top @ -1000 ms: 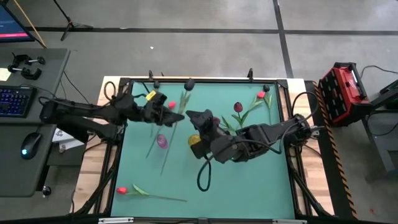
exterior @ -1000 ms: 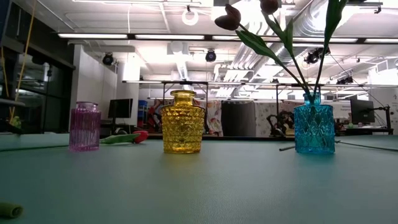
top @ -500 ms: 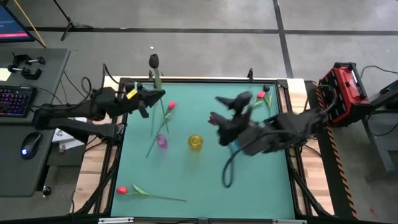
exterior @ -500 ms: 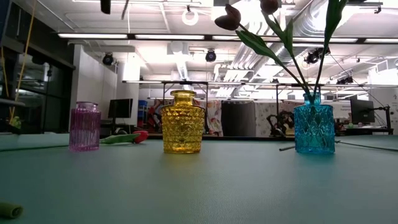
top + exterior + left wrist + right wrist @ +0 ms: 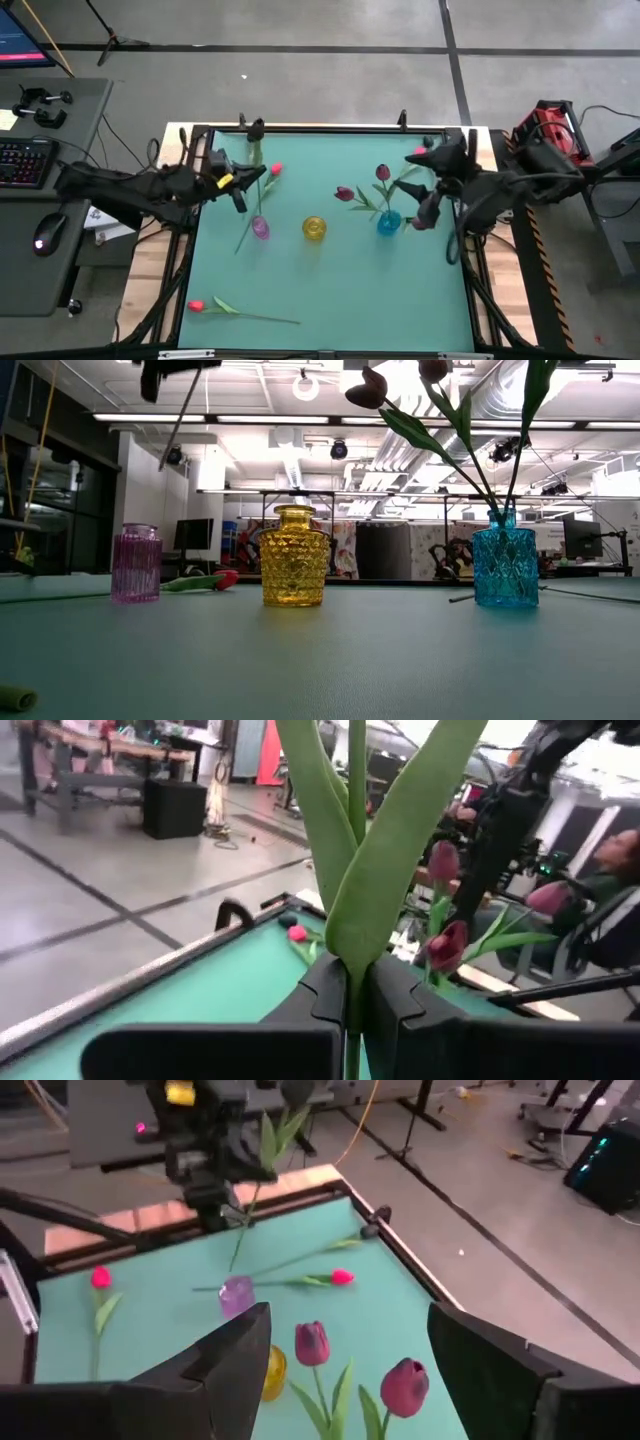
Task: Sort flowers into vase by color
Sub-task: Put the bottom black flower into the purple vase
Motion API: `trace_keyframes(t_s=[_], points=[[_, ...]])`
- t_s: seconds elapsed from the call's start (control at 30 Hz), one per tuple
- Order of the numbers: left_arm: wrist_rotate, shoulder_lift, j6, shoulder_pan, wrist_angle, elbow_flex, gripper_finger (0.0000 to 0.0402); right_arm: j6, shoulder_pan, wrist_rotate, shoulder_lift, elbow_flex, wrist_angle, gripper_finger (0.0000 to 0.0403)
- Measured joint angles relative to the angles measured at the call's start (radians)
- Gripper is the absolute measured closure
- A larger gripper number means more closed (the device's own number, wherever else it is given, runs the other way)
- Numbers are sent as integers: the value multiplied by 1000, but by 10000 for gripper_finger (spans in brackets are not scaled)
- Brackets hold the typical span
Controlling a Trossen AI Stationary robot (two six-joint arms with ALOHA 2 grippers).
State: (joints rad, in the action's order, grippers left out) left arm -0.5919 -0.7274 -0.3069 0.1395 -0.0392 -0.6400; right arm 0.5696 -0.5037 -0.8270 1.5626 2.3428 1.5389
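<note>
The left claw [image 5: 243, 180] hangs above the worktop's [image 5: 330, 280] left half, clamped shut on the stem of a dark tulip [image 5: 255, 130] whose near-black bud points toward the far edge; in the left wrist view the green stem and leaves [image 5: 352, 830] rise straight from between the closed fingers [image 5: 322, 990]. In the low view that stem [image 5: 181, 415] slants down from the claw at the top of the picture, its lower end well above the purple vase [image 5: 136, 564]. Seen from above, the purple vase [image 5: 260, 228] stands just in front of the left claw, the yellow vase [image 5: 314, 228] at the middle of the worktop, and the blue vase [image 5: 389, 223] to its right. The blue vase holds three maroon tulips [image 5: 381, 173], their buds leaning to the left, toward the back and to the right. The right claw [image 5: 430, 205] hovers just right of the blue vase with its fingers [image 5: 235, 1345] spread wide and nothing between them. One red tulip [image 5: 276, 170] lies near the left claw, its stem running down past the purple vase; another [image 5: 196, 305] lies near the front left corner, and a third [image 5: 419, 153] lies near the back right corner.
</note>
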Motion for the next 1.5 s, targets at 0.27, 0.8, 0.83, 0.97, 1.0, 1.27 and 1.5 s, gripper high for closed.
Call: trace_keyframes(t_s=[0.27, 0.8, 0.83, 0.97, 1.0, 1.27, 1.5], points=[[24, 85, 86, 21, -319, 239, 401, 53, -41, -55, 2, -1, 5, 144], [117, 284, 127, 22, -313, 368, 401, 84, -41, -28, 70, -1, 6, 144], [119, 291, 126, 22, -306, 374, 401, 87, -41, -20, 69, -1, 6, 144], [119, 308, 125, 22, -253, 388, 401, 111, -41, -5, 69, -1, 7, 144], [119, 310, 125, 21, -249, 391, 401, 115, -41, -2, 69, -1, 7, 144], [120, 314, 127, 21, -200, 399, 401, 138, -41, 13, 68, -1, 7, 144], [130, 314, 108, 21, -191, 399, 401, 138, -40, 12, 68, -1, 6, 144]])
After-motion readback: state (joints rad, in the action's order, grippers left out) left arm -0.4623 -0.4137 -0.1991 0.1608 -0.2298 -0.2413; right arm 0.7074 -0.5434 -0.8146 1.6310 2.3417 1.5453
